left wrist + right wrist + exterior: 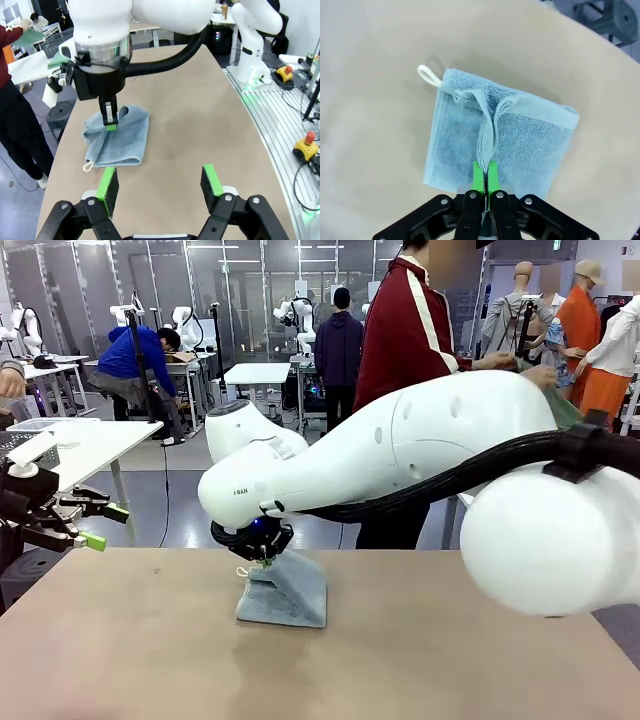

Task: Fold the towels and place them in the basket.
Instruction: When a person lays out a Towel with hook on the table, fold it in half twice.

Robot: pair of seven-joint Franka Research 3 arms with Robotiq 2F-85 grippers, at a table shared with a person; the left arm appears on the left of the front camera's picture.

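A pale blue towel (290, 592) lies folded small on the brown table (150, 660), left of the middle. My right gripper (262, 548) reaches across from the right and is shut on a raised ridge of this towel (520, 145), its green fingertips (479, 175) pinched together. A white loop (427, 74) sticks out at one towel corner. My left gripper (160, 182) hovers open and holds nothing, a short way from the towel (125, 142); it also shows at the table's left edge (105, 526). A dark mesh basket (54, 46) stands on a white side table beyond the right arm.
A person in a dark red jacket (405, 335) stands at the far side holding a green cloth (562, 408). The bulky right arm (430, 440) spans the table's middle and right. Bare tabletop (200, 115) lies beside the towel. Cables and red stop buttons (309, 137) sit off the table.
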